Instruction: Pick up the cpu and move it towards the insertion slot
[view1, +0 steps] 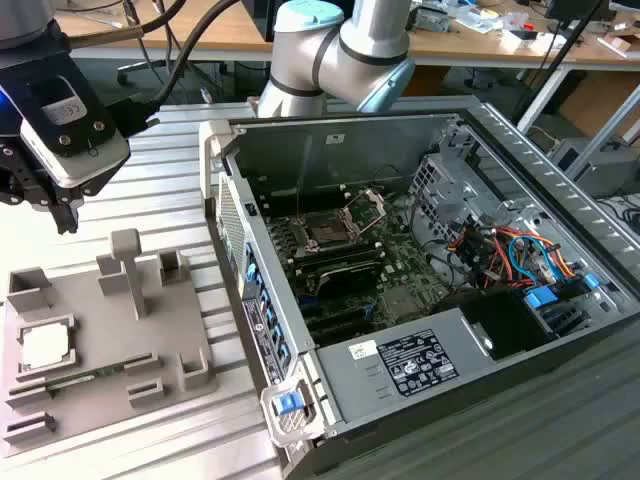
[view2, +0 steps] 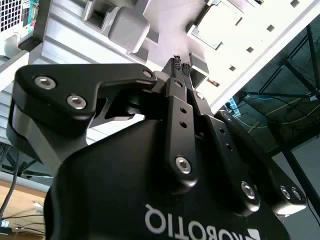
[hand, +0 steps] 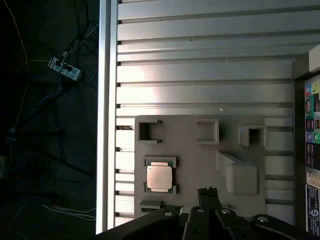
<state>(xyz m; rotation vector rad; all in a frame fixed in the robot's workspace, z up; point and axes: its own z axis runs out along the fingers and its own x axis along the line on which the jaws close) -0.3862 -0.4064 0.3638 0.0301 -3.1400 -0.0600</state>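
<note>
The cpu (view1: 45, 345) lies flat in a square recess of the grey tray (view1: 110, 330), silvery top up, at the exterior view's lower left. In the first wrist view the cpu (hand: 160, 176) sits in the tray (hand: 200, 160), apart from my fingertips (hand: 205, 192). My gripper (view1: 62, 212) hangs shut and empty above the tray's far end, well clear of the chip. The second wrist view shows my gripper (view2: 180, 65) with both fingers pressed together. The insertion slot (view1: 328, 232) is inside the open computer case, with its silver retaining plate (view1: 365, 207) hinged up.
The open computer case (view1: 400, 360) fills the exterior view's right half, its metal side wall (view1: 255, 290) standing between tray and socket. Grey blocks (view1: 125, 265) stick up from the tray. A green memory stick (view1: 70, 380) lies near the chip. The ribbed aluminium table (hand: 200, 75) ends at an edge (hand: 103, 100).
</note>
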